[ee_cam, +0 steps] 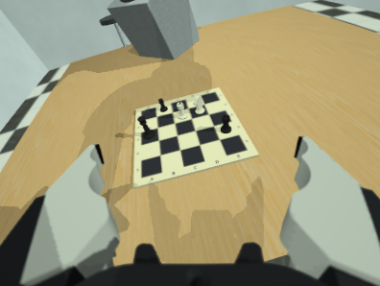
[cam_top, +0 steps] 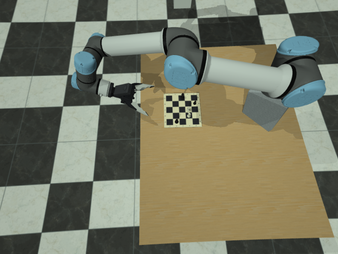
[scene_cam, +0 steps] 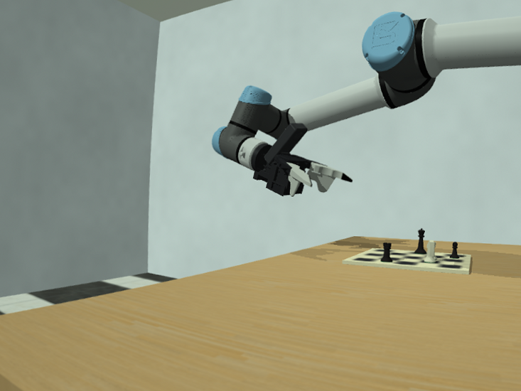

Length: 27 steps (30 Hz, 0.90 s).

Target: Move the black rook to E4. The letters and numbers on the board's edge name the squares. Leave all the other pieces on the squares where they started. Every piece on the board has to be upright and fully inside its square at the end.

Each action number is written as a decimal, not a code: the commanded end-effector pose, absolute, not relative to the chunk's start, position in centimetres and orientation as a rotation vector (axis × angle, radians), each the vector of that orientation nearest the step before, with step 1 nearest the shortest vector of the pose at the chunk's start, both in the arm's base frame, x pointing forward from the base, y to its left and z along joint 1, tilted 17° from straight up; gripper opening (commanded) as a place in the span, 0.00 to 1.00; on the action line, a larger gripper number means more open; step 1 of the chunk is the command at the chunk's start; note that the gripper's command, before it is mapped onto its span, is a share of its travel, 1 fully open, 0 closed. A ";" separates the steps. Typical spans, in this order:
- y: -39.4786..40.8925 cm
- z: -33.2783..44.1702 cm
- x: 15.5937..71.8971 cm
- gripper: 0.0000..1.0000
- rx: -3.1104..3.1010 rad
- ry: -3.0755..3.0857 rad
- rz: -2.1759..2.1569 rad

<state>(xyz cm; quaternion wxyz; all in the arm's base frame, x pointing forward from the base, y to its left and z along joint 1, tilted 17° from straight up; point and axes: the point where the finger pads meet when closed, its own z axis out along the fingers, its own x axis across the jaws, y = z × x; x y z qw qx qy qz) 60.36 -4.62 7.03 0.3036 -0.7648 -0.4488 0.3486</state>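
Board point(cam_top: 166, 125) on table point(cam_top: 218, 177); five pieces on board.

We see a bare test room: pale walls point(scene_cam: 256, 120) and a checkered tile floor point(cam_top: 41, 163) surround a wooden table point(cam_top: 218, 177), where the arm's grey pedestal point(cam_top: 259, 112) stands

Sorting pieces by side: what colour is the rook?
Black. The rook shows best in the wrist view.
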 end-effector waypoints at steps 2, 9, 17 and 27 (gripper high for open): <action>-4.5 6.9 60.7 1.00 -2.048 -1.222 0.903; -4.3 6.6 61.1 1.00 -2.071 -1.260 0.880; -3.9 6.0 61.8 1.00 -2.121 -1.343 0.829; -3.3 5.4 62.3 1.00 -2.182 -1.454 0.758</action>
